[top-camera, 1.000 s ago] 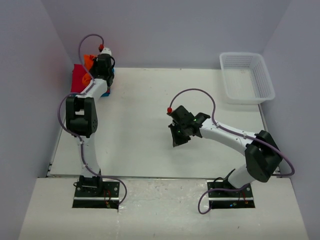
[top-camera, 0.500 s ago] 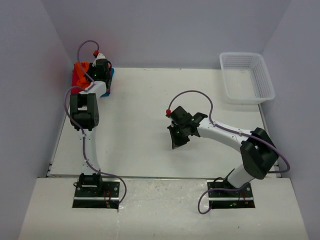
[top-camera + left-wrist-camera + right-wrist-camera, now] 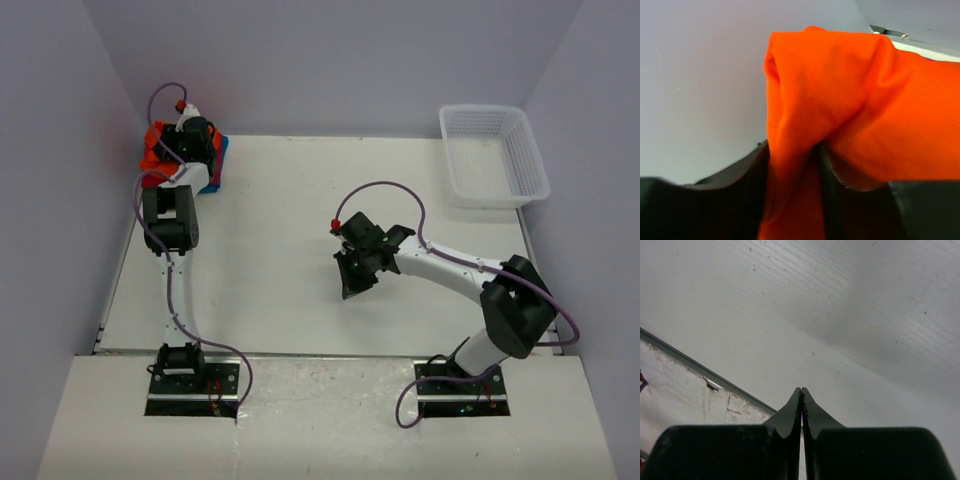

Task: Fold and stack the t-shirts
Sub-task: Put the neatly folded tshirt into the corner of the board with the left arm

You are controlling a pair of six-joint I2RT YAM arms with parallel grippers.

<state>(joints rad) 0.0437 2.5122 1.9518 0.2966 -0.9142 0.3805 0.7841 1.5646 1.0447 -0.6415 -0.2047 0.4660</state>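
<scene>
The orange t-shirt (image 3: 155, 147) is bunched at the table's far left corner, on top of the crimson t-shirt (image 3: 146, 165). An edge of the blue t-shirt (image 3: 221, 160) shows beside the left arm. My left gripper (image 3: 168, 150) is right over that pile. In the left wrist view its jaws stand apart, and a fold of the orange t-shirt (image 3: 850, 90) still lies between the fingers of my left gripper (image 3: 794, 162). My right gripper (image 3: 350, 286) hovers over the middle of the table. Its jaws (image 3: 801, 390) are pressed together with nothing in them.
A white mesh basket (image 3: 531, 160) stands at the far right corner. The left wall runs close beside the cloth pile. The table's near edge strip (image 3: 700, 371) shows in the right wrist view.
My left arm has reached farther into the back left corner, carrying the orange t-shirt over the crimson one, and its jaws have parted. The right arm has barely shifted.
</scene>
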